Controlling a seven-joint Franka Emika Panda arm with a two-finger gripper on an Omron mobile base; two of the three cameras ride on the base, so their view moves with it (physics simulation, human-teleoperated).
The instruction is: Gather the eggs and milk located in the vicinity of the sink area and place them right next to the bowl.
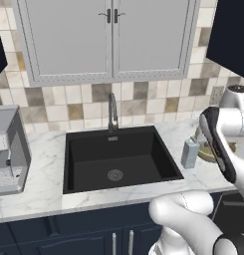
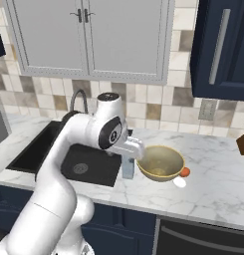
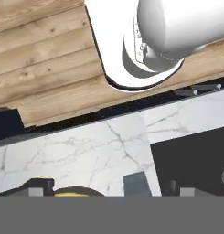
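Observation:
The black sink (image 1: 118,159) is sunk into the marble counter. To its right the pale blue-grey milk (image 1: 189,153) stands upright, right beside the yellowish-tan bowl (image 2: 161,163). A small white egg (image 2: 179,183) lies on the counter touching the bowl's front right. My gripper (image 3: 104,188) hovers low over the gap between milk (image 3: 136,183) and bowl rim (image 3: 77,192). It is open, with its fingertips (image 3: 38,184) far apart and nothing held. In the left base view my forearm hides most of the bowl.
A small orange thing (image 2: 185,172) lies by the bowl's right side. A dark gooseneck tap (image 1: 112,112) rises behind the sink, and a grey coffee machine (image 1: 9,154) stands at the far left. Bare marble (image 2: 218,174) stretches right of the bowl.

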